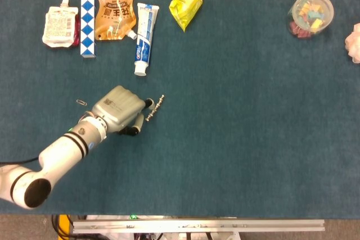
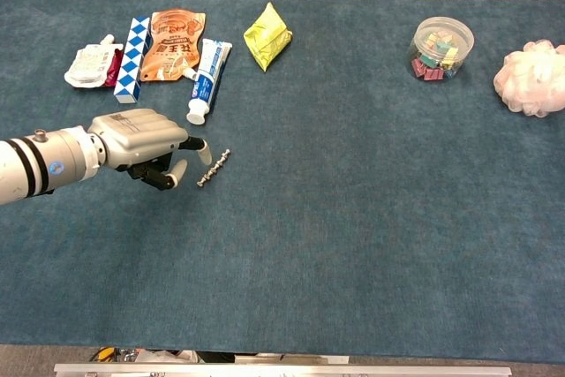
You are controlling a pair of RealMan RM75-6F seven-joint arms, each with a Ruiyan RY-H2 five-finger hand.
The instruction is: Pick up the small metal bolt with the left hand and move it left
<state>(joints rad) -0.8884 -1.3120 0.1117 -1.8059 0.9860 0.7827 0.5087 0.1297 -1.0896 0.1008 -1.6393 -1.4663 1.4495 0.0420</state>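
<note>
The small metal bolt (image 1: 154,108) (image 2: 214,168) lies slanted just right of my left hand's fingertips. My left hand (image 1: 120,111) (image 2: 141,140) has its fingers curled toward the bolt but does not hold it; any contact is hard to make out. The hand is over the dark blue cloth, below the toothpaste tube (image 1: 144,37) (image 2: 204,79). Its white forearm runs off toward the lower left. Neither view shows my right hand.
At the back left lie a white pouch (image 1: 59,25), a blue-and-white checkered stick (image 1: 88,19) and an orange pouch (image 1: 115,5). A paperclip (image 1: 82,102) lies left of the hand. Farther right are a yellow packet (image 1: 187,3), a clear tub of clips (image 1: 311,14) and a pink puff (image 2: 530,77).
</note>
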